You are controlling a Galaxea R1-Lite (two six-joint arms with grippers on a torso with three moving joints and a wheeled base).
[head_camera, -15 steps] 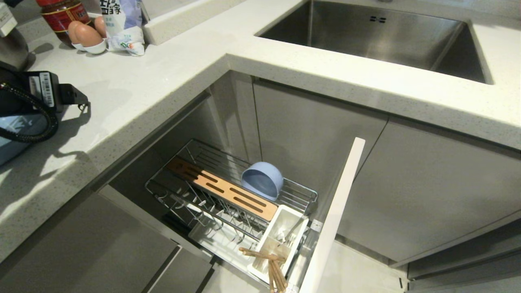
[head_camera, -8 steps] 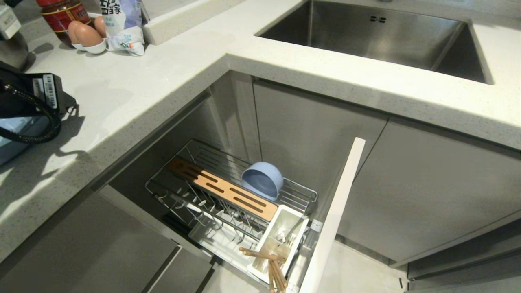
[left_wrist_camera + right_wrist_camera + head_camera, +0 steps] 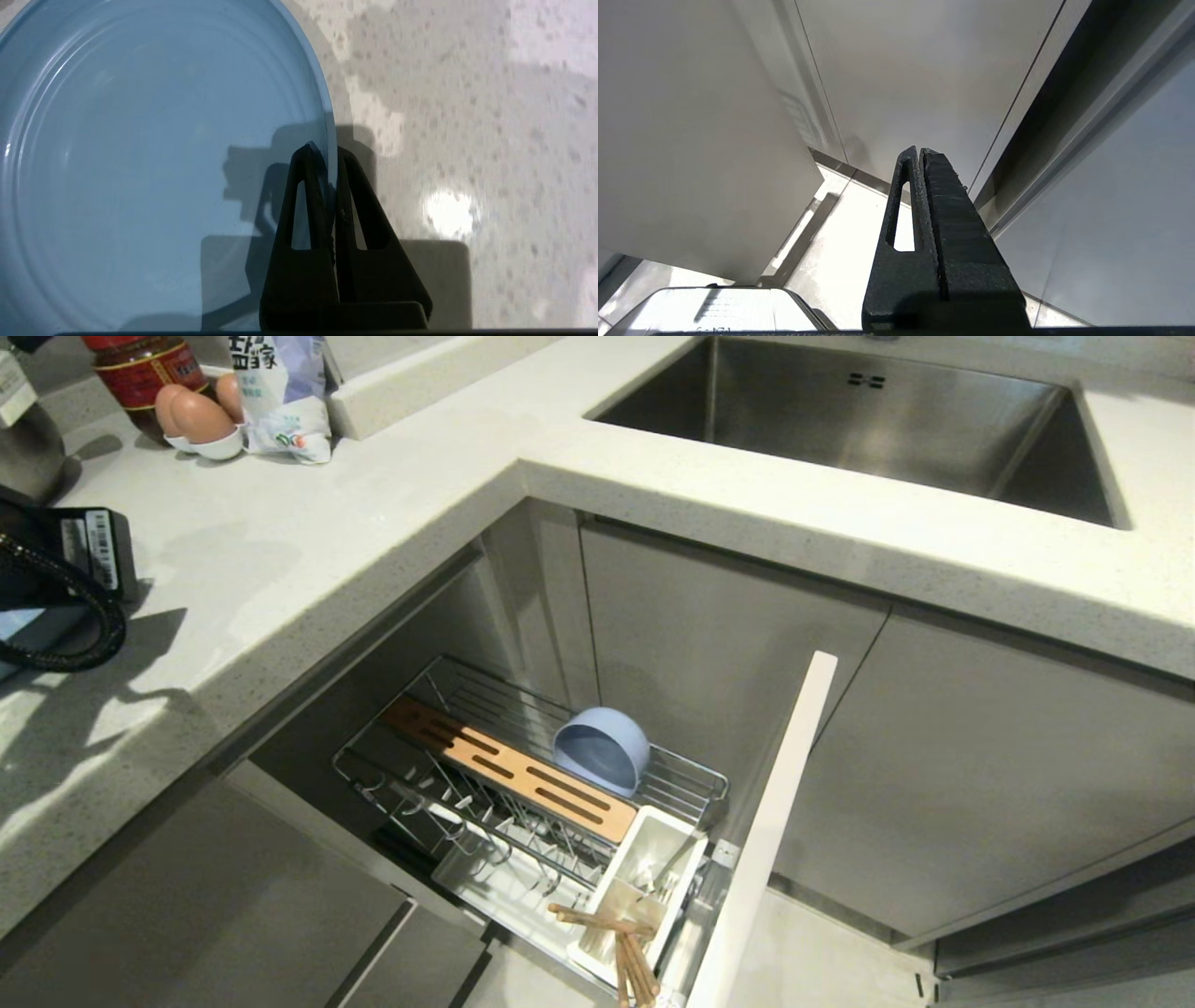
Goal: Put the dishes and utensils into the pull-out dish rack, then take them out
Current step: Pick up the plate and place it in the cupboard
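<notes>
The light-blue plate (image 3: 149, 163) lies on the speckled counter at the far left. My left gripper (image 3: 329, 151) is shut on its rim, one finger inside the plate and one outside. In the head view only the left wrist (image 3: 84, 551) shows, at the left edge. The light-blue bowl (image 3: 602, 747) rests on its side in the pull-out dish rack (image 3: 411, 775), beside the wooden strip (image 3: 509, 770). Wooden chopsticks (image 3: 621, 943) stick out of the white caddy (image 3: 686, 877). My right gripper (image 3: 920, 151) is shut on nothing, parked by the cabinet fronts.
A steel sink (image 3: 878, 420) is set in the counter at the back right. A red jar (image 3: 140, 369), eggs (image 3: 191, 415) and a bag (image 3: 280, 392) stand at the back left. The rack's pale front panel (image 3: 775, 821) juts out on its right.
The left wrist has barely moved in the head view, still at the picture's left edge. The rack, the bowl and the chopsticks have not moved.
</notes>
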